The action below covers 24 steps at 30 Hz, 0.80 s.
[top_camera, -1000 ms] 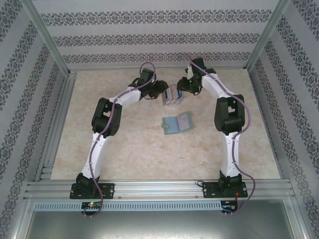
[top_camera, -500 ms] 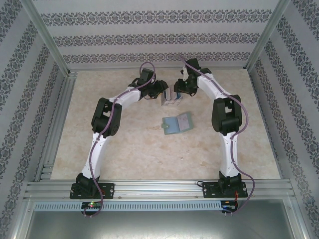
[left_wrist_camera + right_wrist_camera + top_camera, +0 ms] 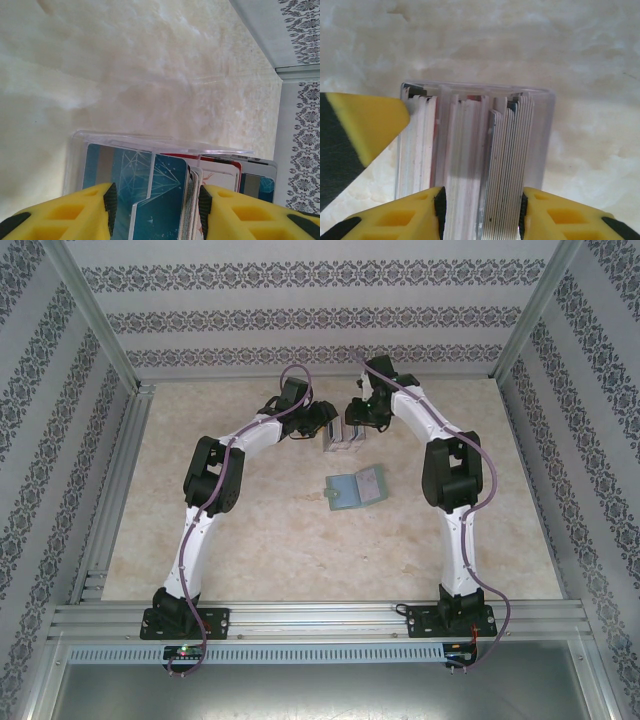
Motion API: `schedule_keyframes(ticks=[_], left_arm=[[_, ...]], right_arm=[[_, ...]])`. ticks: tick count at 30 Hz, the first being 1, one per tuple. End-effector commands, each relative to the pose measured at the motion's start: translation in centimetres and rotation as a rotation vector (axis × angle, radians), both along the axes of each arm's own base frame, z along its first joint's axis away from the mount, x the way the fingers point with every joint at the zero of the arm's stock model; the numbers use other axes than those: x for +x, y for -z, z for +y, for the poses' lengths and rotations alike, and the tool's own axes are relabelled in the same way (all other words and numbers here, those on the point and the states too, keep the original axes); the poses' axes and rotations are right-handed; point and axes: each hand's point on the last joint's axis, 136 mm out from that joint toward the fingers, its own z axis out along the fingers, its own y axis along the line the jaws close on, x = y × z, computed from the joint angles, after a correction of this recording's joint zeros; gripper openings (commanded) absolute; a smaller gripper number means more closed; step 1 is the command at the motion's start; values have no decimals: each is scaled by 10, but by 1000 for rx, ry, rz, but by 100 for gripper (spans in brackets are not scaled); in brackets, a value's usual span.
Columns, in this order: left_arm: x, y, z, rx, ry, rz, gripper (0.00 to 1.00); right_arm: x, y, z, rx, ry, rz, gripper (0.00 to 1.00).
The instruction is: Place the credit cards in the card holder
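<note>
Top external: credit cards (image 3: 344, 437) stand at 12 o'clock of the open card holder (image 3: 356, 488), left pincer (image 3: 156, 197) and right pincer (image 3: 481, 200) both at them. Best get the right pincer in place and close it on some, left steadying.

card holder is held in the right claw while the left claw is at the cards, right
Not quite. The card holder lies on the table, apart from both claws. The right claw is at the credit cards too, as the top external view shows. The left claw is at the cards, as you say.
</note>
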Motion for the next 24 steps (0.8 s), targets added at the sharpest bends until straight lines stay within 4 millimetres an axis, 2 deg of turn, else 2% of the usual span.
schedule_keyframes(ticks=[1,10,16,24], left_arm=[[3,-6,-9,-35,15,-19,48],[1,-8,-10,-40,21,-21,48],[2,-8,-9,-39,20,-22,48],[3,-8,-9,-42,17,-22,48]], right_arm=[[1,-31,11,20,-35,-62,44],[3,-3,12,31,-24,4,45],[2,6,11,16,-25,28,45],[3,-13,11,37,-22,-9,44]])
